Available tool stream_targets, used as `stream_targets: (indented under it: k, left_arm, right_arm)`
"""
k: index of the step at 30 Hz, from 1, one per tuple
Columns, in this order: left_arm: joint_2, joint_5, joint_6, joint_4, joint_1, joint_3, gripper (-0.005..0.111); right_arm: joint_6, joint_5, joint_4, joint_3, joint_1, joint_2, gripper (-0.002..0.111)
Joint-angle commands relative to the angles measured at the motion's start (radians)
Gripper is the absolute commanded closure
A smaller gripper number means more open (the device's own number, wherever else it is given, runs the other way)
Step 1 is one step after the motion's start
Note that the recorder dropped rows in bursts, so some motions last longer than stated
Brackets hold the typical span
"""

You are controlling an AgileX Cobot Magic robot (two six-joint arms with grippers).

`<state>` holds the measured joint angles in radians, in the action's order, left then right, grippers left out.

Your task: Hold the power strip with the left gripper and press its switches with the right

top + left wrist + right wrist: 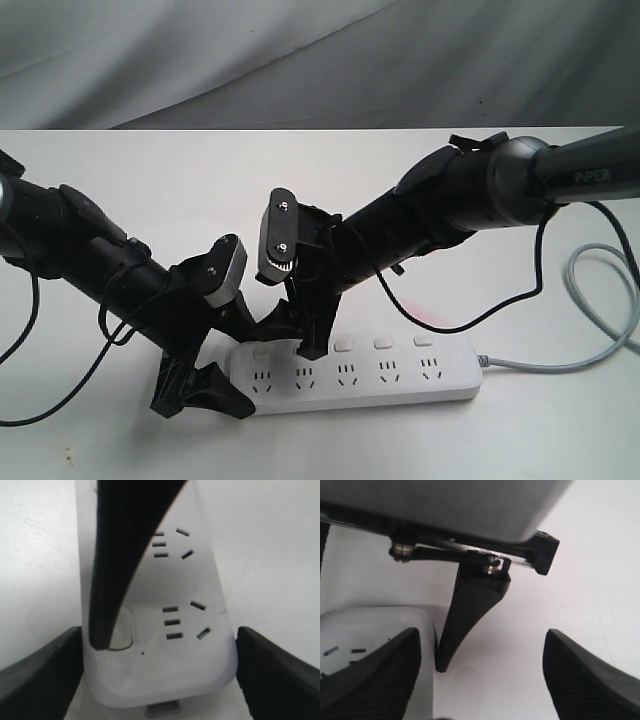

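The white power strip (370, 380) lies along the table's front; its end fills the left wrist view (165, 670). My left gripper (240, 363) (160, 680) is shut across that end, a black finger pressed to each long side. My right gripper (297, 332) (480, 680) stands open above the same end. One of its fingers (107, 595) reaches down with its tip on the switch (125, 627) nearest the held end. The other switches (383, 343) run in a row above the sockets.
The strip's grey cord (600, 300) loops over the table at the right. A thin black cable (480, 318) hangs from the right arm just behind the strip. A grey cloth backdrop (300, 60) rises behind the white table (180, 180).
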<state>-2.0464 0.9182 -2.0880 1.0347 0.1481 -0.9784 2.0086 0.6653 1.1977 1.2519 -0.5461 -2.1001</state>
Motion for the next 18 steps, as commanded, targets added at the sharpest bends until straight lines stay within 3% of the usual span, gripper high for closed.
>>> stream_targets:
  k: [1, 18]
  left_arm:
    - [-0.004, -0.006, -0.006, 0.001, 0.006, -0.005, 0.105]
    - [-0.004, -0.006, -0.006, 0.001, 0.006, -0.005, 0.105]
  right_arm:
    - [-0.004, 0.021, -0.002, 0.006, -0.002, -0.005, 0.044]
    - [-0.043, -0.008, -0.063, 0.006, -0.003, -0.045, 0.044]
